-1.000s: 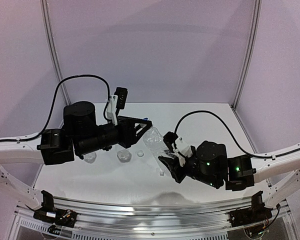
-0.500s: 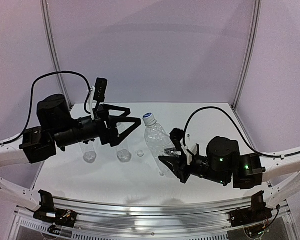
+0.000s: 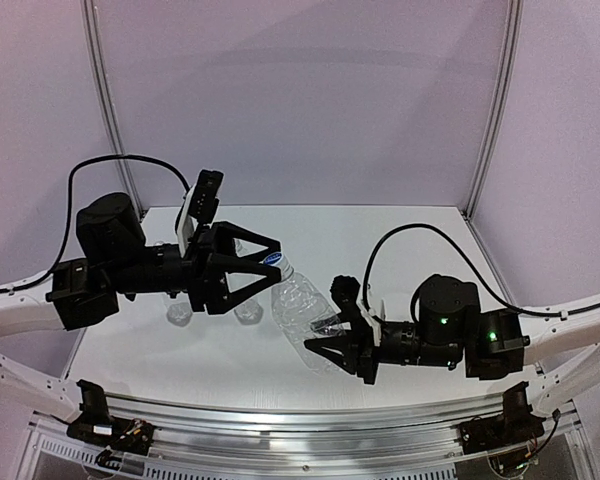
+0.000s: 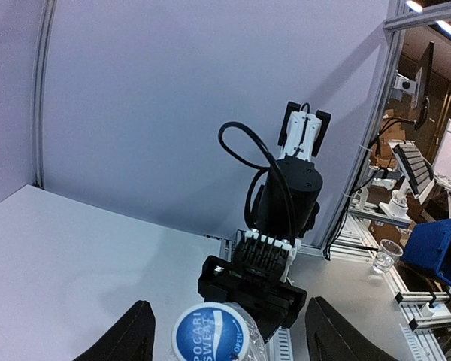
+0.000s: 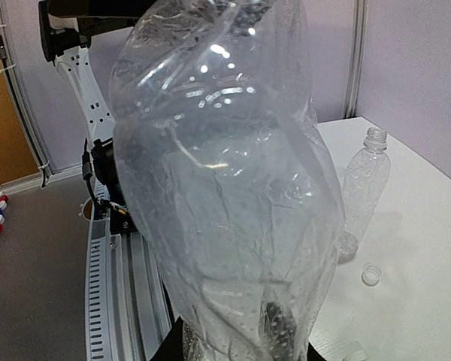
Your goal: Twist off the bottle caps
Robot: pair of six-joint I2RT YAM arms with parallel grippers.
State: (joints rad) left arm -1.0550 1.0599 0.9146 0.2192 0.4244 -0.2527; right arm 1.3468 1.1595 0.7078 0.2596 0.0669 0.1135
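The left claw (image 3: 271,262) is coming back in on the cap (image 4: 210,335). A second ago it was clamped on that cap, then it was drawing away to the left with its jaws thrown wide, and now it is narrowing again around the same spot. That reads as a release and re-grip between turns, so the cap is likely only partly loosened, and it is still sitting on the neck. The right claw (image 3: 327,342) is keeping its jaws closed on the lower body of the bottle (image 5: 225,173) and is tipping the neck further over toward the left arm than half a second ago. In the left wrist view the printed top of the cap is lying between the two fingers (image 4: 128,337), slightly nearer the left-hand one. There is a clear gap on each side, so the jaws are standing partly open and gripping nothing yet. The held bottle is hanging above the desk (image 3: 410,228) between the two arms. Behind it an uncapped bottle (image 5: 364,188) is standing on the desk with a loose cap (image 5: 370,274) lying just beside its base.
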